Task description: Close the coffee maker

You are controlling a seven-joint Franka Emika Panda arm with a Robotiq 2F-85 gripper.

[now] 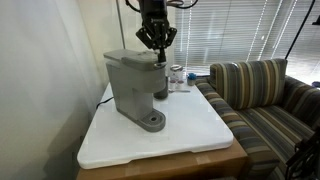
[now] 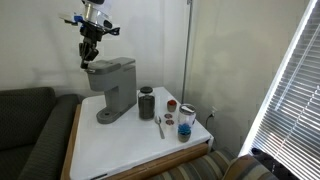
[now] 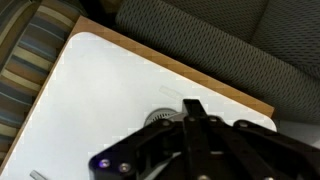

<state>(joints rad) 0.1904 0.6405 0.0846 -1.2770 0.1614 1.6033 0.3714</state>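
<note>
The coffee maker [image 1: 130,85] is a boxy grey machine with a round drip base, standing on the white tabletop [image 1: 190,135]; it also shows in an exterior view [image 2: 112,88]. Its top lid lies flat. My gripper [image 1: 156,48] hangs just above the machine's top at the brew-head end, also seen in an exterior view [image 2: 88,60]. Its fingers are together with nothing between them. In the wrist view the shut fingers [image 3: 192,112] fill the lower frame, and only the round drip base [image 3: 163,119] peeks out beneath them.
A dark cylindrical canister [image 2: 147,103], small jars [image 2: 186,120] and a spoon [image 2: 160,126] stand beside the machine. A striped couch [image 1: 265,95] is next to the table, a dark couch [image 2: 30,130] on another side. Window blinds [image 1: 230,30] are behind.
</note>
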